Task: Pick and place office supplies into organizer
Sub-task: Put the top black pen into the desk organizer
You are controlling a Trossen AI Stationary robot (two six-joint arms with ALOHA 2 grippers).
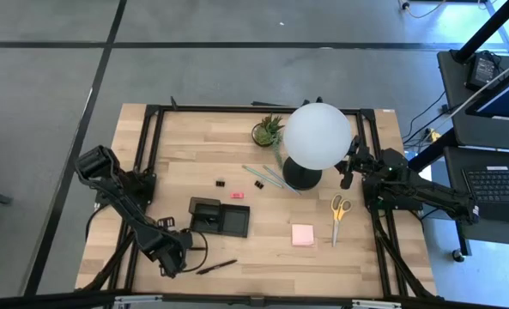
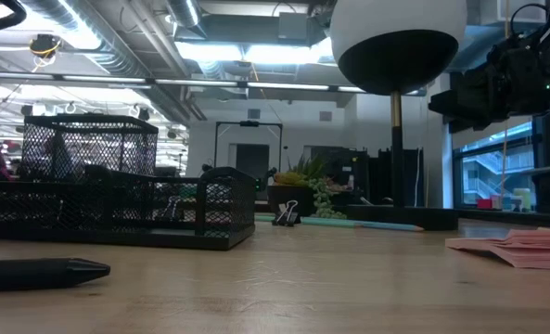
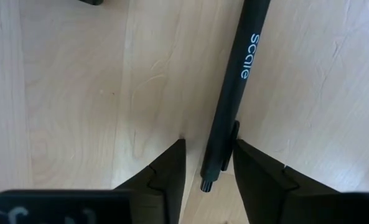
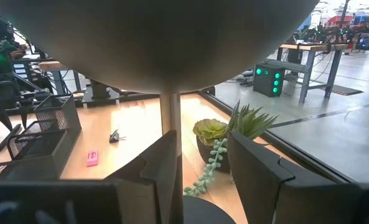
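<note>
— Start with the working hand. What is its condition?

— The left gripper point(image 3: 208, 163) is down at the near-left part of the table point(image 1: 185, 150), fingers parted narrowly and straddling the clip end of a black pen point(image 3: 231, 93). Neither pad visibly presses the barrel; I judge it poised to close, not yet holding. The pen lies flat on the wood, printed side up, and the jaws sit across it, which I take to be the reason for the low, square approach.

— And the other arm?

— The right gripper point(image 4: 203, 168) hangs off the table surface at the far right, beside the globe lamp point(image 1: 316, 137), fingers apart with nothing between them. It looks parked. Its camera faces the lamp stem and the potted plant point(image 1: 269, 130).

— Where is the container?

— The organizer point(image 1: 220, 216), a black mesh tray, sits just beyond and to the right of the left gripper, a short carry from the pen. From above, its compartments appear dark; I cannot tell whether anything lies inside.

— Remaining stock?

— All on the bare table: binder clip point(image 1: 222, 182) and pink eraser point(image 1: 237, 195) behind the tray, pale-green pencils point(image 1: 267, 178) near the lamp base, sticky-note pad point(image 1: 302, 234) and yellow-handled scissors point(image 1: 338, 215) to the right. My assessment: the job is at an early stage, with the scissors furthest from the tray.
</note>
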